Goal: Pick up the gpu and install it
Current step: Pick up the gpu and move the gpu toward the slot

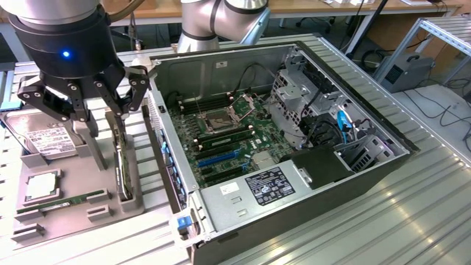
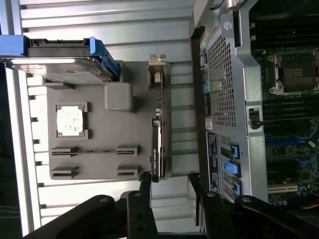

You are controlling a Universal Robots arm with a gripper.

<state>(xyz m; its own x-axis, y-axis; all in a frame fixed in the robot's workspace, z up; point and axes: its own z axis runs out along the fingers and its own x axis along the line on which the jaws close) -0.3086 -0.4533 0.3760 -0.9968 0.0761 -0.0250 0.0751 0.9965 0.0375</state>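
Note:
The gpu (image 1: 125, 165) stands on its long edge in a slot of the grey holder tray (image 1: 70, 221), just outside the open computer case (image 1: 294, 182). In the wrist view the gpu (image 2: 158, 144) is a thin dark card whose silver end bracket (image 2: 157, 69) points away from me. My gripper (image 1: 107, 146) hangs open over the tray, its fingers still above the card, with nothing held. In the wrist view the gripper (image 2: 169, 185) shows one fingertip (image 2: 145, 183) close to the card's near end and the other fingertip (image 2: 192, 182) at the edge of the open case.
A hard drive (image 1: 44, 141) with a white label, a processor chip (image 1: 41, 187) and a green memory stick (image 1: 59, 203) share the tray. The case lies open with its motherboard (image 1: 220, 143) and blue slots (image 1: 217, 160) exposed. Its metal side wall (image 2: 224, 99) stands right beside the card.

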